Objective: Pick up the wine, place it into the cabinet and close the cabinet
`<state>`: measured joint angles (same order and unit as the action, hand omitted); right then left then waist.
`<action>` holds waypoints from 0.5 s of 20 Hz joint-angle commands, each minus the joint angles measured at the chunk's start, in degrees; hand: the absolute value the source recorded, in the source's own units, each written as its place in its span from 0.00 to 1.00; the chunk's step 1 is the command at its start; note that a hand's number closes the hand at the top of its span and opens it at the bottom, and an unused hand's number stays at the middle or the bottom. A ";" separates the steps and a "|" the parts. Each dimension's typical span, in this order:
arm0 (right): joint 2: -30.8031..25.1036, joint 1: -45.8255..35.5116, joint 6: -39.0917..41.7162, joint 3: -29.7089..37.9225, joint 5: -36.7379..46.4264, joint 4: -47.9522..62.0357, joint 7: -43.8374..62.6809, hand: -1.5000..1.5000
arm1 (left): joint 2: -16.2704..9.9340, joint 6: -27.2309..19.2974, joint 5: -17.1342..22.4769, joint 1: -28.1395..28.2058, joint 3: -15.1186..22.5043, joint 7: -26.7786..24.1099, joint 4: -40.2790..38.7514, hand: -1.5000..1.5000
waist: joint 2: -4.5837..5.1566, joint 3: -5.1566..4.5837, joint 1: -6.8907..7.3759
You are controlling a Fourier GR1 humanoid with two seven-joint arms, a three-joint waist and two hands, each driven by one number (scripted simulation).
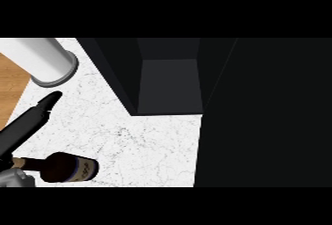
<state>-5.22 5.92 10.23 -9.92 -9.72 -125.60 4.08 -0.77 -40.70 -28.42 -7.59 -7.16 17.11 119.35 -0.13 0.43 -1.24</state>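
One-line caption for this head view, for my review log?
Wine bottle stands upright on the marble counter, left hand open above it, dark cabinet standing open.

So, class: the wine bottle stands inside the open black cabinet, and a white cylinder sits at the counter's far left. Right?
Not quite. In the head view the wine bottle stands on the counter, outside the open black cabinet. The white cylinder is at the far left.
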 commanded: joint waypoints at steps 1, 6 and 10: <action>-0.15 1.19 1.80 -2.83 -3.60 -4.10 2.90 0.00 | 0.74 -12.22 -11.98 -5.08 5.37 8.70 -3.19 0.00 | 0.05 -0.02 -1.66; -2.14 3.10 2.35 -1.49 -6.17 -7.56 5.85 0.00 | 0.76 -17.09 -26.03 -10.56 12.89 21.48 -6.48 0.00 | -0.29 0.01 -1.11; -2.63 1.26 1.51 -1.46 -6.63 -9.49 8.81 0.00 | 0.77 -15.71 -34.93 -19.53 12.63 31.59 -10.83 0.00 | -0.35 -0.03 -0.79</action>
<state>-6.90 7.61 11.63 -11.66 -15.09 -132.78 10.59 -0.08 -53.82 -54.91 -20.80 3.77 38.70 111.50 -0.35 0.42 -2.25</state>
